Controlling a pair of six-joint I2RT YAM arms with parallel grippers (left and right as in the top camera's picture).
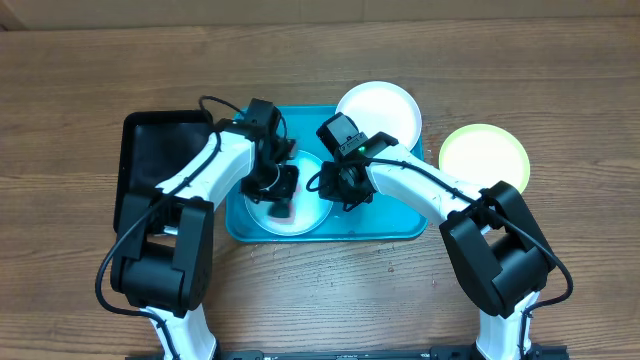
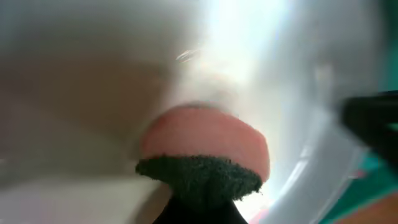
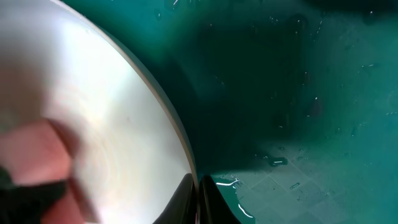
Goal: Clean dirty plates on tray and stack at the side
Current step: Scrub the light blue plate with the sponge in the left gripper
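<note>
From overhead we've got the left gripper (image 1: 279,192) clamped on a sponge (image 1: 283,211) that's pressed onto the pale plate (image 1: 305,222) in the tray (image 1: 400,218). The right gripper (image 1: 345,190) is down at that plate's right edge, the white plate (image 1: 385,110) overhangs the tray's far rim, the green plate (image 1: 485,155) sits on the table to the right, and a black tray (image 1: 160,160) is on the left. On the left wrist cam we see the pink sponge (image 2: 205,143), dark scrub side toward the fingers, against the plate, and on the right wrist cam the fingers are pinched together on the plate's rim with droplets on the tray floor beside it.
</note>
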